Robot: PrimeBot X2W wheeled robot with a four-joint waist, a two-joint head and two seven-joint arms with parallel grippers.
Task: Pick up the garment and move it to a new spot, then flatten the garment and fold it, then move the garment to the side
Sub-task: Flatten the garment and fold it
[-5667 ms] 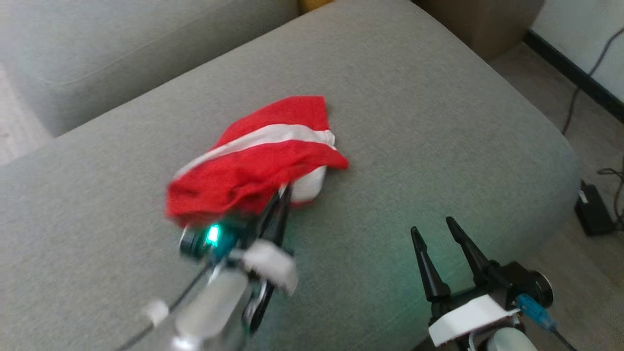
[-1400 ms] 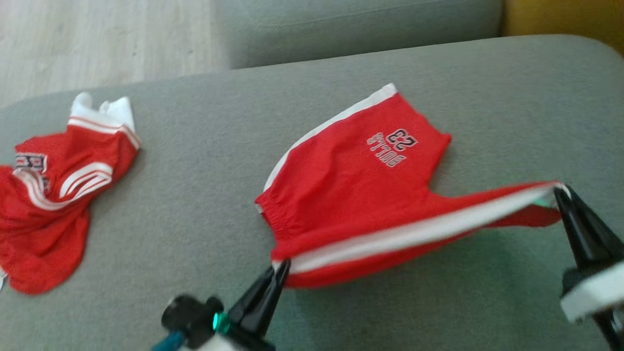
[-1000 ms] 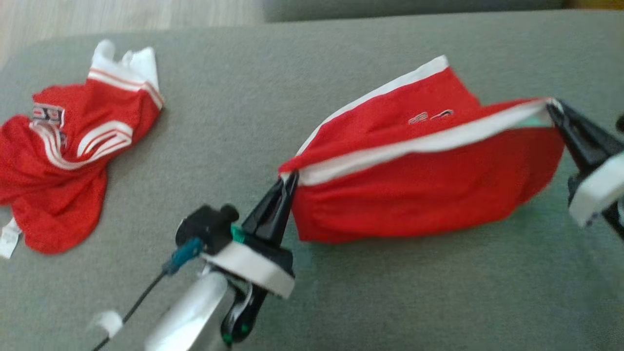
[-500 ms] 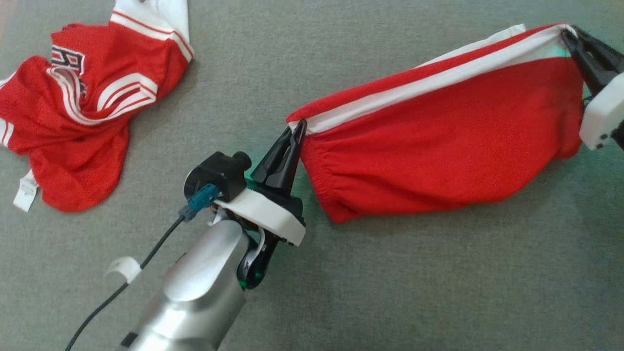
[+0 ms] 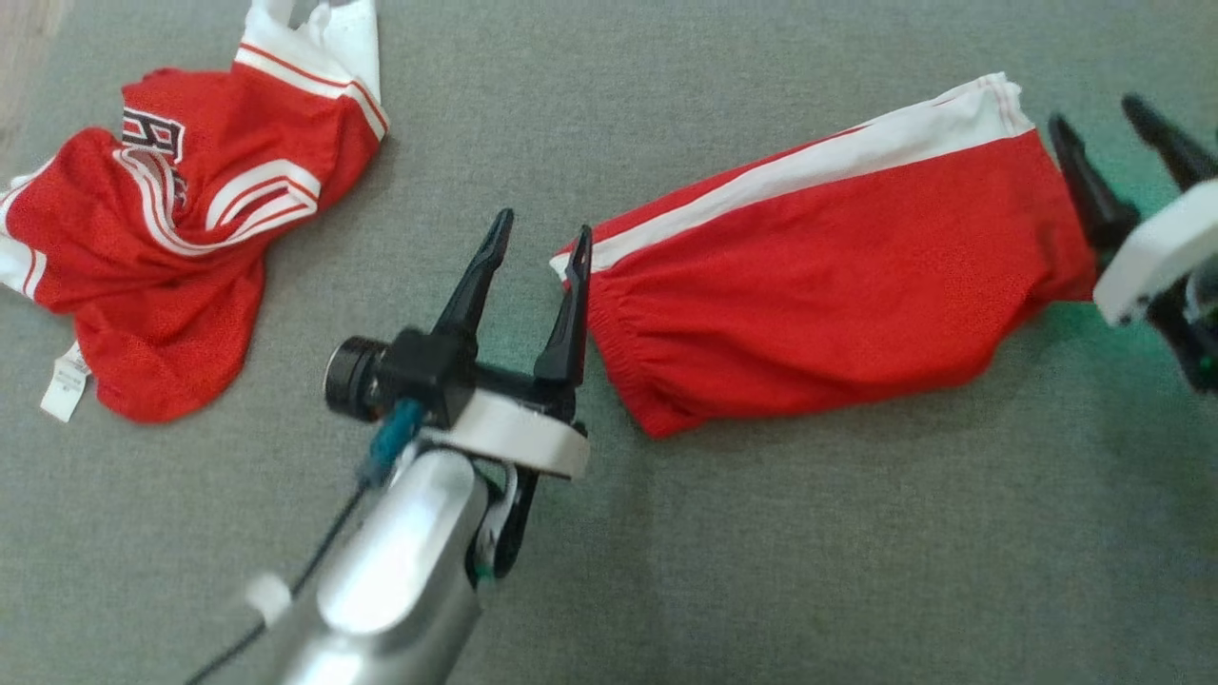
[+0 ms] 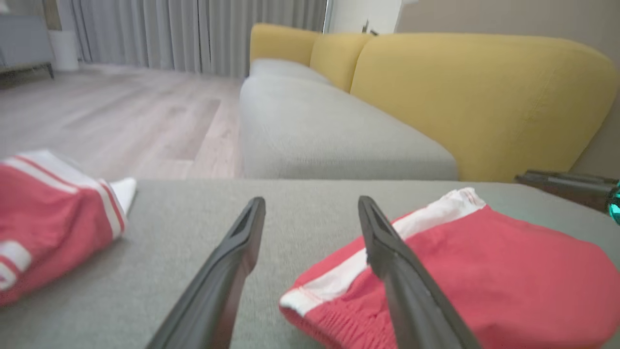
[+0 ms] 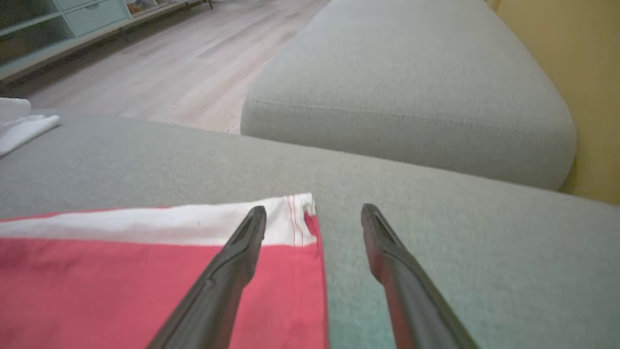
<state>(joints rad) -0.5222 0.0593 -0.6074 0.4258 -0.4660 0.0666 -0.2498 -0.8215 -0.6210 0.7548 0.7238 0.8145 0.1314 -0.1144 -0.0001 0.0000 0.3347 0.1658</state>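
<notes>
Looking down from the head view, the red shorts (image 5: 837, 285) lie flat on the grey cushion (image 5: 761, 571), seemingly folded leg over leg, with a crumpled jersey (image 5: 181, 238) well apart to the left. Left gripper (image 5: 542, 224) is at the waistband end and right gripper (image 5: 1094, 111) at the hem end, both spread wide and holding nothing. Left wrist view: waistband corner just behind one finger (image 6: 411, 291). Right wrist view: striped hem corner beside one finger (image 7: 218, 286). I'd say the first fold's down; next probably needs a fresh grasp for another fold or the move aside.
</notes>
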